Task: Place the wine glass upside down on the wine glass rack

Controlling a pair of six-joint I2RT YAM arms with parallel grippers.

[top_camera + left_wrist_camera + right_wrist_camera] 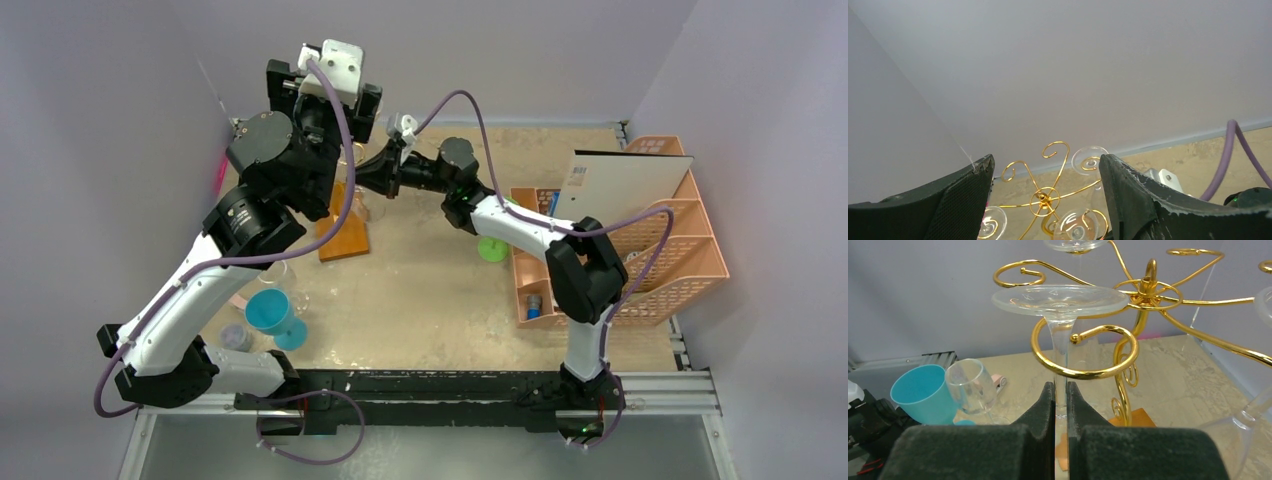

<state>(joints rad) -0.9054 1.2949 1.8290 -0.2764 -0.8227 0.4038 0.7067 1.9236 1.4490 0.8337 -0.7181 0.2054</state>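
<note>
Glass [1060, 300]: inverted, foot uppermost, long axis upright. The stem is threaded through one loop [1083, 352] of the rack [1148, 290]. The foot is seen just above that loop, and the bowl is hidden below the fingers. Whether the foot is already borne by the wire cannot be told.

Right gripper [1060, 390]: closed on the stem, just beneath the loop, on the side away from the rack's hub. It is the nearer arm, and the glass is held by it alone.

Left gripper [1045, 161]: spread wide, nothing between the fingers, poised high above the rack and pointed roughly level.

Governing relation, as judged: the foot lies directly over the loop. A short straight descent along the stem's axis is therefore called for. Release and a level withdrawal outward from the hub would follow, so that the wire is not snagged.

Count:
- Racks: one; its spiral arms are not countable with certainty.
- Glass feet at the rack: three in the left wrist view, the held glass judged to be among them.
- Spare glass [970, 385]: one, off the rack, on the arms' side of it.
- Teal cup [918, 390]: one, touching or just beside the spare glass.
- Organiser [690, 250]: one, well to the right of the rack.
- Arms: two.
</note>
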